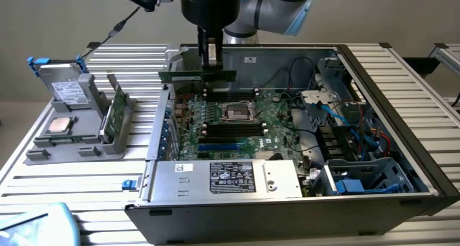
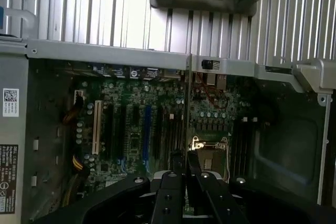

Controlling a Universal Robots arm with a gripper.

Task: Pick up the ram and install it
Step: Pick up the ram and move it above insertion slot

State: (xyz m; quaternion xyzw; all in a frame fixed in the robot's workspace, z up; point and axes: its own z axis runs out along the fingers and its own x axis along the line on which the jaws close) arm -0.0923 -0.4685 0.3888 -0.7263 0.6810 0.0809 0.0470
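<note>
The gripper [image 1: 209, 67] is clamped on the ram's [image 1: 183, 75] top edge, holding it above the motherboard's [image 1: 237, 125] edge opposite the power supply [image 1: 230, 178]. It is probably light, stiff and brittle, so grip its edges, not its chips.

Ram [image 1: 180, 75] in claw [image 1: 209, 68] over motherboard [image 1: 241, 122]

Robotics lab, slotted aluminium tabletop [image 1: 72, 176], opened desktop computer case [image 1: 287, 219], grey parts fixture [image 1: 72, 143], robot arm [image 1: 277, 6] overhead
</note>
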